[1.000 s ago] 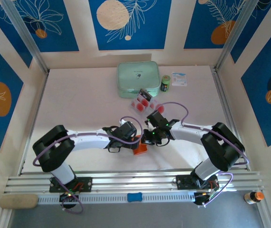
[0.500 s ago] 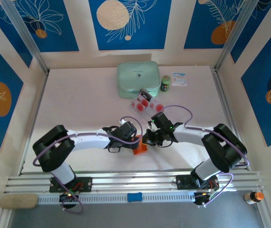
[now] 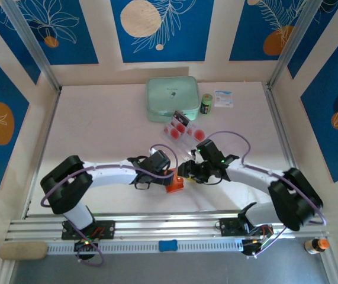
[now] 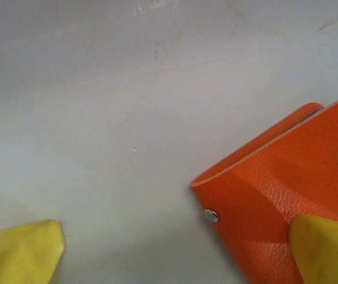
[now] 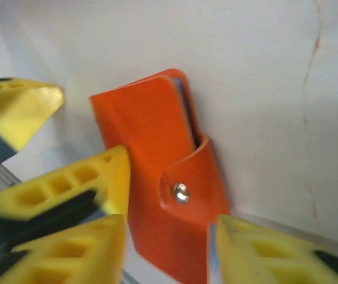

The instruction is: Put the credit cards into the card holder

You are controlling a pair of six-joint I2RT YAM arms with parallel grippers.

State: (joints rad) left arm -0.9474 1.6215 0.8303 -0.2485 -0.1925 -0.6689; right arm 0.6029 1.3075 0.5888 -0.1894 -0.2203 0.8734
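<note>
Card holder (image 5: pixel 157 148) folded shut on tabletop (image 4: pixel 127 89); left hand (image 4: pixel 177 248) spread wide, overlapping its corner; right hand (image 5: pixel 171 219) spread, straddling its snap edge; open tabletop alongside.

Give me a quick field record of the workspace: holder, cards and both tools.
holder: orange-red fold-over card holder, flat on the white table, folded, snap tab across its face
cards: inside the holder, a blue edge showing
left tool: wide open, one fingertip over the holder's corner
right tool: jaws apart, straddling the holder's snap end
progress: those cards already in the holder
</note>
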